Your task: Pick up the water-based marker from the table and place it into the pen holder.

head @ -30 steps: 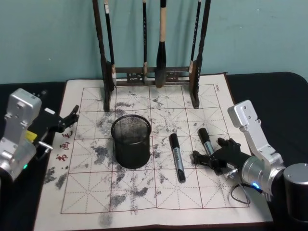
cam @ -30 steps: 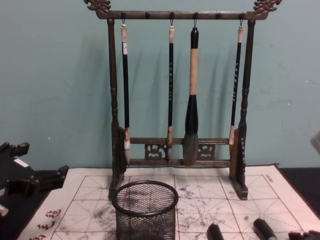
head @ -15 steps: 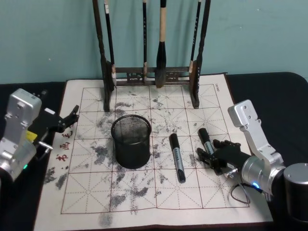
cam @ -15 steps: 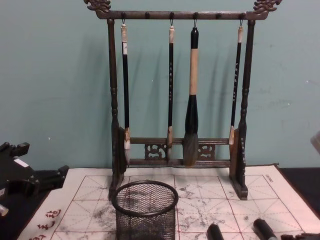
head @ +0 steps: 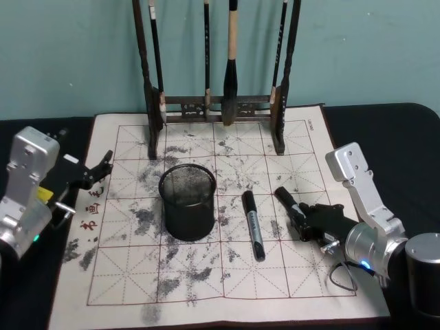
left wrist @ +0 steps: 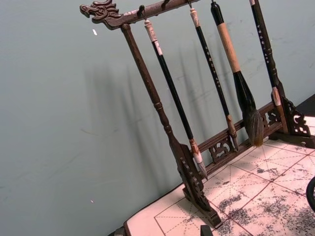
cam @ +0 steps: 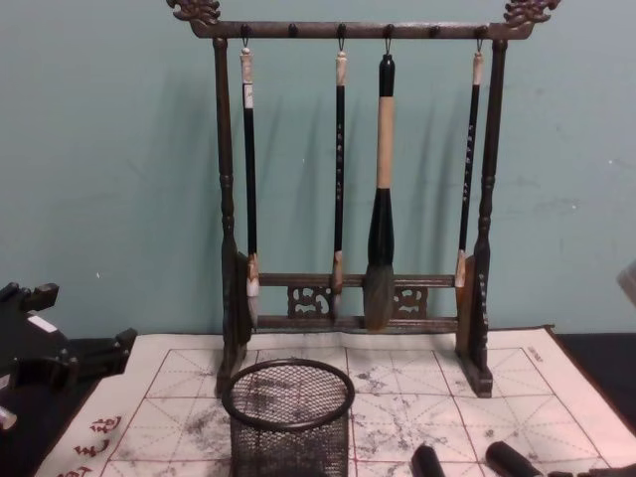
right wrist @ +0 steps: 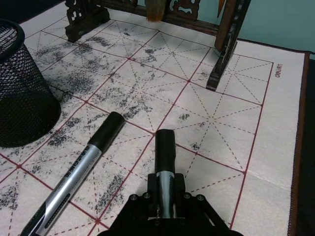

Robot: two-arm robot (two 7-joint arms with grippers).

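The pen holder (head: 187, 201), a black wire-mesh cup, stands upright on the gridded mat left of centre; it is also in the chest view (cam: 288, 417) and the right wrist view (right wrist: 19, 98). Two black-capped, silver-bodied markers are to its right. One marker (head: 253, 225) lies flat on the mat (right wrist: 81, 172). The other marker (head: 289, 203) sits between the fingers of my right gripper (head: 307, 220), which is shut on its silver body (right wrist: 165, 189), cap pointing away towards the rack. My left gripper (head: 100, 170) hovers open at the mat's left edge, holding nothing.
A tall dark wooden rack (head: 216, 103) hung with calligraphy brushes stands at the back of the ink-stained mat (head: 206, 275); its foot (right wrist: 221, 73) is beyond the held marker. Black tablecloth surrounds the mat. A dark cylinder (head: 423, 271) is at the far right.
My right gripper has shut around the right-hand marker, whose cap end has swung a little left towards the other marker. The left arm, pen holder and other marker have not moved.
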